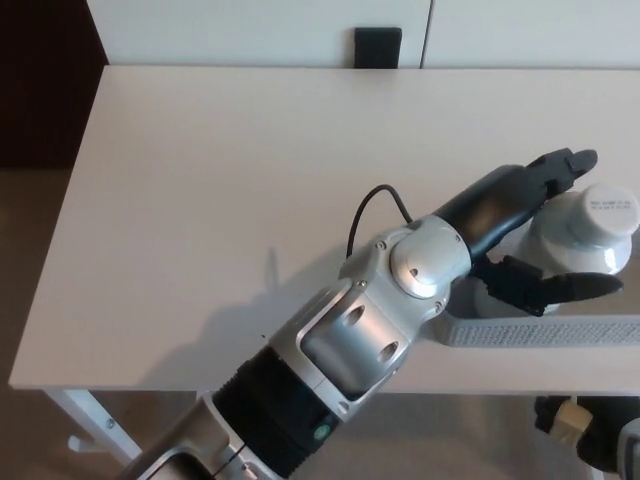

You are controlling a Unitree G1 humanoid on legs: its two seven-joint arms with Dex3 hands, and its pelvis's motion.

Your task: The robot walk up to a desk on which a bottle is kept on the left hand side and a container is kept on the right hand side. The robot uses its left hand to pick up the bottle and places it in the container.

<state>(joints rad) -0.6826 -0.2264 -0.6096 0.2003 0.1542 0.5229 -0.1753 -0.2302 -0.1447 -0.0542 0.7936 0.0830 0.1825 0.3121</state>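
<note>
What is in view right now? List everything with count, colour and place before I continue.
desk: one, pale wood-look top on white legs, fills most of the view.
bottle: one, white, at the desk's right edge, standing between the fingers of the left hand.
container: one, light grey; only its near rim shows, at the desk's front right, below the bottle.
dark block: one, black, against the white wall behind the desk's far edge.
floor: beige, left of the desk and in front of it.
left arm: one, silver and black, reaching from bottom left across to the right, with a black cable looped at the wrist.
left hand: one, black, fingers either side of the bottle.
right hand: one, black, partly in view at the bottom right, below the desk's front edge.
</note>
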